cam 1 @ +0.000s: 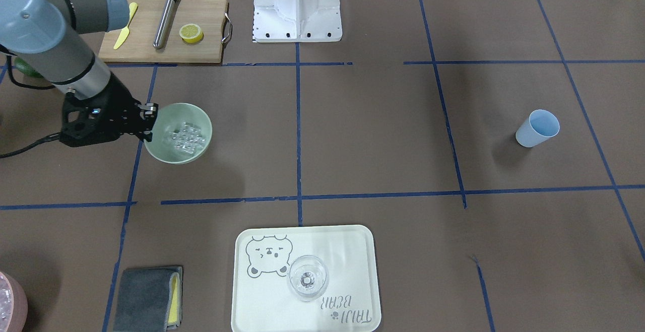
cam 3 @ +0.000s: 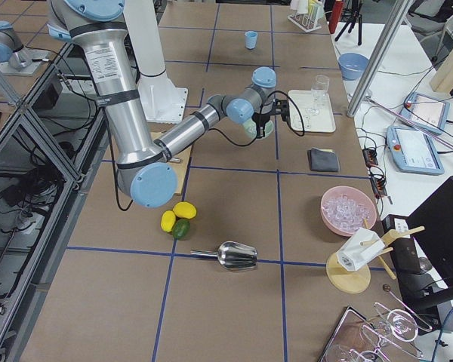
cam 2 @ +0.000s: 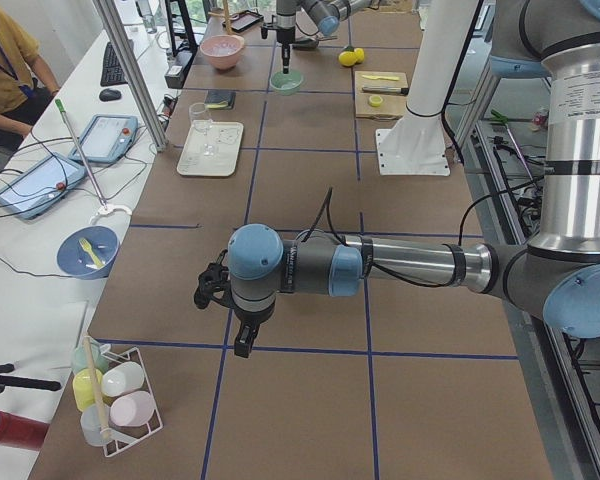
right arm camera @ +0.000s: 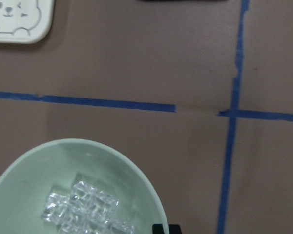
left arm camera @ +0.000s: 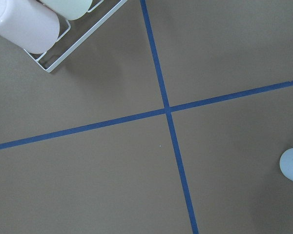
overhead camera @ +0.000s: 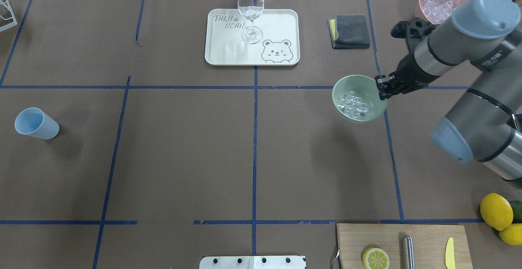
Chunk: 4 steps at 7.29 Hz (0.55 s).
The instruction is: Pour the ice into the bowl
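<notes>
Cloth point(overhead camera: 350, 31) and wineglass point(overhead camera: 250, 12) stand beyond the bowl point(overhead camera: 346, 85).

Was clearly a robotics lab, not a kitchen: table point(cam 1: 373, 135) papered brown and gridded with blue tape point(cam 1: 298, 135), big grey robot arm point(cam 2: 400, 265) over it, teach pendants point(cam 2: 108, 138) lying on the white side desk point(cam 2: 20, 310).

The bowl point(cam 1: 169, 115), at the matt black fingers point(cam 1: 145, 108) of the right gripper point(cam 1: 149, 122), looks like smooth, satiny plastic; the ice point(cam 1: 187, 138) just inside its rim from them is clear and glassy. Beneath the fingers the table point(cam 1: 363, 130) wears dull brown paper crossed by blue tape point(cam 1: 298, 135). Well away from them, the board point(cam 1: 201, 14) is pale wood, the rod point(cam 1: 165, 19) brushed metal, the cloth point(cam 1: 143, 299) grey and soft.
</notes>
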Motion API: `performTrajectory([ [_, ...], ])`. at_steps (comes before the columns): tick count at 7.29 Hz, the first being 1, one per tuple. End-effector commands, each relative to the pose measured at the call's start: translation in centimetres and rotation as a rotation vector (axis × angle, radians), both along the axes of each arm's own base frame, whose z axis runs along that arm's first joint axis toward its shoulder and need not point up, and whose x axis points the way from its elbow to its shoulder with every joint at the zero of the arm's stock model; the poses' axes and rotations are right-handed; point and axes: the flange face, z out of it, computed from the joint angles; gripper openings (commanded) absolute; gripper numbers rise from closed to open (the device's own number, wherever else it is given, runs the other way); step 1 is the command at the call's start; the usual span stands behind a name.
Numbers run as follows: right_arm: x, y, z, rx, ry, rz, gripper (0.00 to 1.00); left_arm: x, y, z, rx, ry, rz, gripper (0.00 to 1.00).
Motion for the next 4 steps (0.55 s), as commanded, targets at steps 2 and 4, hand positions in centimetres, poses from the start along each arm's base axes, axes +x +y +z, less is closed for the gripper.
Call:
performTrajectory([
  [2,8.7,4.1,12.7,-0.017,0.020,0.004,0.00,0.0,-0.1,-0.2,0.024,-0.003,0.000,1.00],
  [4,11.5,4.3,18.9,0.004,0.009,-0.013,0.00,0.0,-0.1,-0.2,0.024,-0.003,0.000,1.00],
])
